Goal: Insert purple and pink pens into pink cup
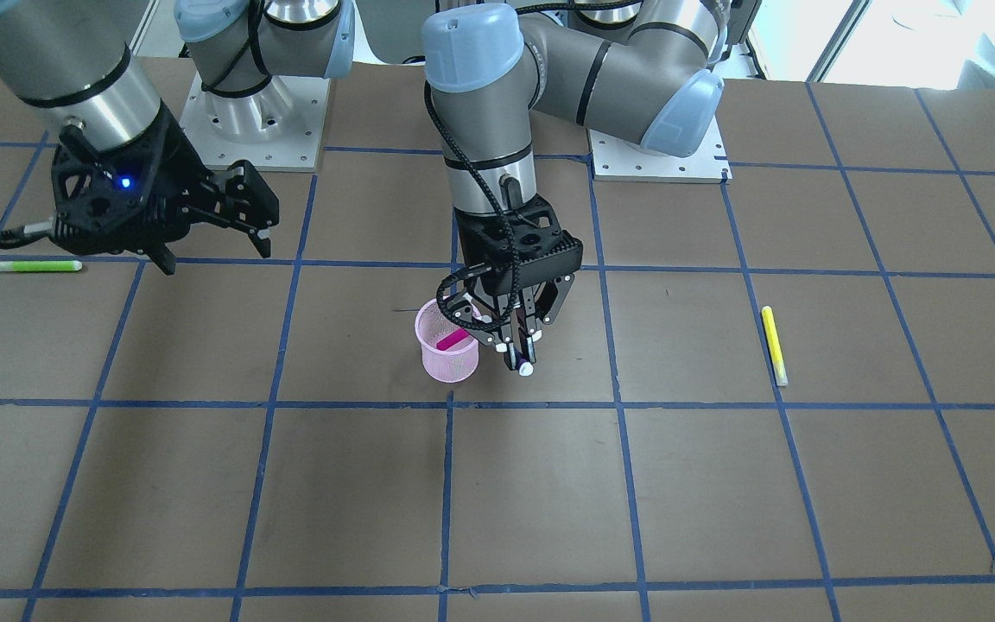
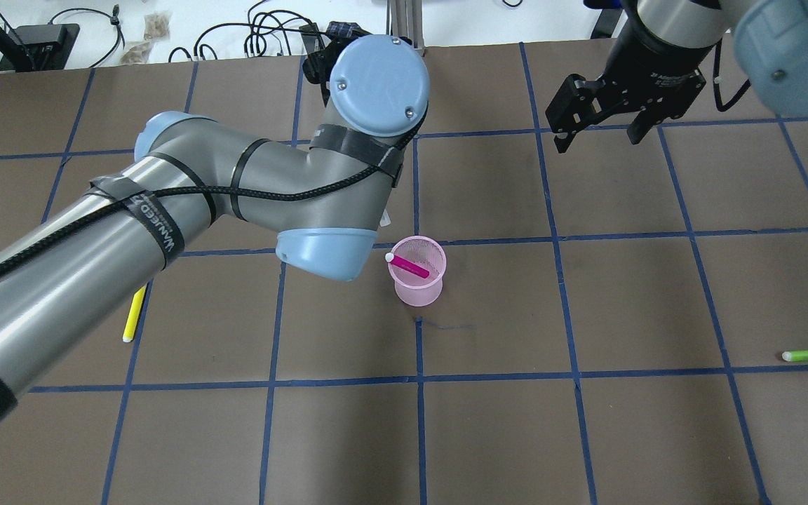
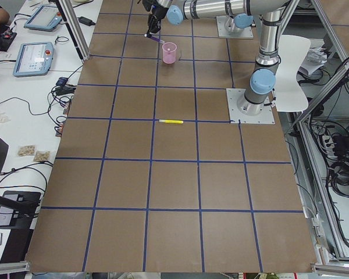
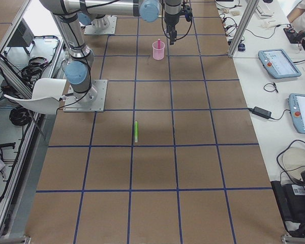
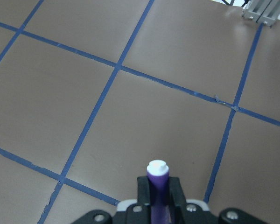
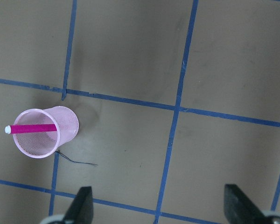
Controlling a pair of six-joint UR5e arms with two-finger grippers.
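- The left gripper (image 1: 522, 350) is clamping a purple pen (image 5: 157, 186) between its narrowed fingers; the pen's white end is sticking out past the fingertips.
- This gripper is hanging over the table (image 1: 722, 501) just beside the pink mesh cup (image 1: 448, 358), on the side away from the right arm. The purple pen is sitting outside the cup and apart from it.
- In the left wrist view the purple pen is pointing at bare brown tabletop and blue tape lines, and the cup is not showing there.
- The cup is standing upright near the middle of the table, close to a crossing of the blue tape lines.
- A pink pen (image 2: 409, 266) is already lying inside the cup. It is leaning across the opening, with its white tip resting at the rim on the left arm's side.
- The right gripper (image 2: 598, 139) is hovering well away from the cup with its fingers spread wide, gripping nothing. Its wrist camera is looking down on the cup and the pink pen.
- A yellow pen (image 1: 774, 344) is lying flat on the table on the left arm's side, well apart from the cup.
- A green pen (image 1: 35, 266) is lying flat far out on the right arm's side, near the right gripper in the front-facing view.
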